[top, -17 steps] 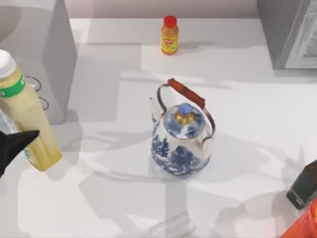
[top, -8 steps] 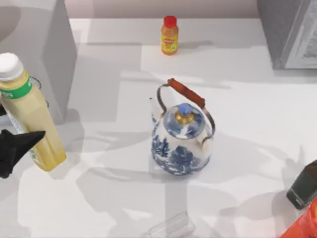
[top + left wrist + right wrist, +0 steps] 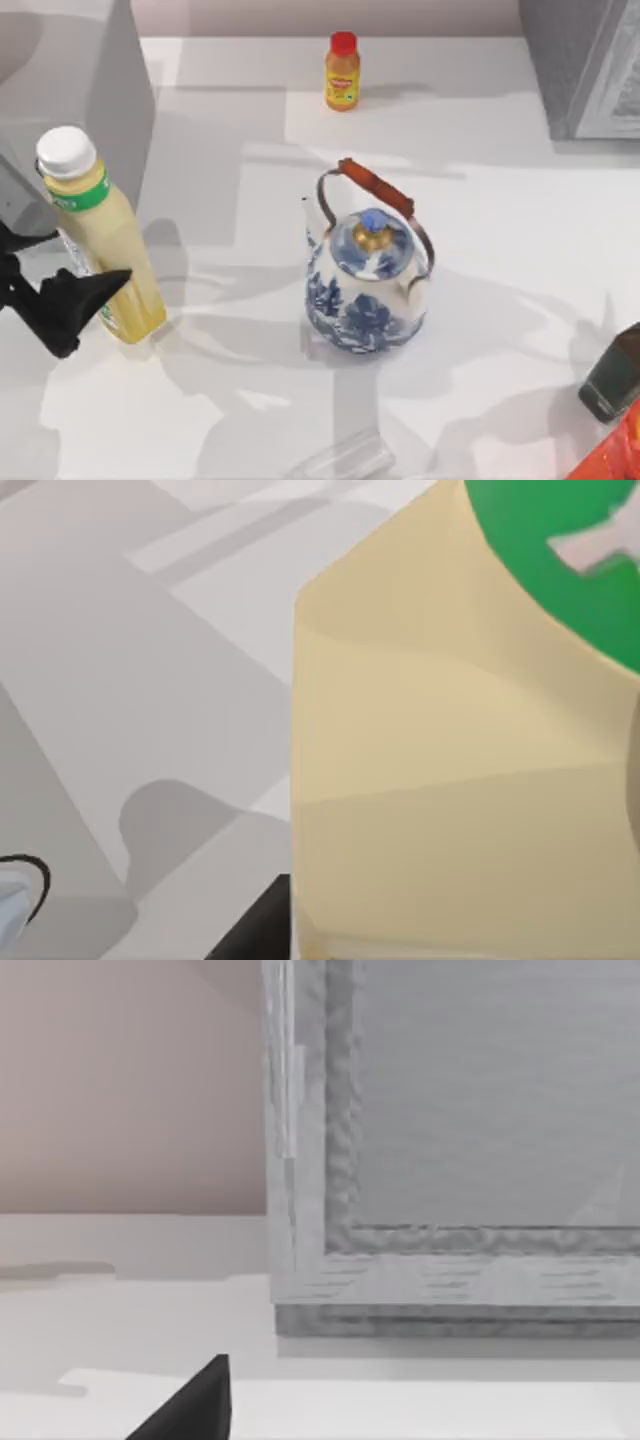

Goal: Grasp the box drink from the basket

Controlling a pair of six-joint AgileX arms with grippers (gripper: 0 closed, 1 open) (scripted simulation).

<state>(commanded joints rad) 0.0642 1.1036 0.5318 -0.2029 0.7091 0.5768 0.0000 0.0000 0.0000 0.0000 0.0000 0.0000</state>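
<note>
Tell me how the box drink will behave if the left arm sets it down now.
The box drink is tall, narrow and tilted, so it would probably tip. Its smooth sides may slip in the left gripper. Right gripper is parked at the right edge.

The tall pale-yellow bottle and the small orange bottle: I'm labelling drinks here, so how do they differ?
The tall pale-yellow bottle with a white cap and green band is far larger than the small orange bottle with a red cap. The yellow one leans, gripped by the left gripper at the table's left; the orange one stands upright and alone at the far edge. Both are capped drink bottles. The right gripper sits at the lower right.
</note>
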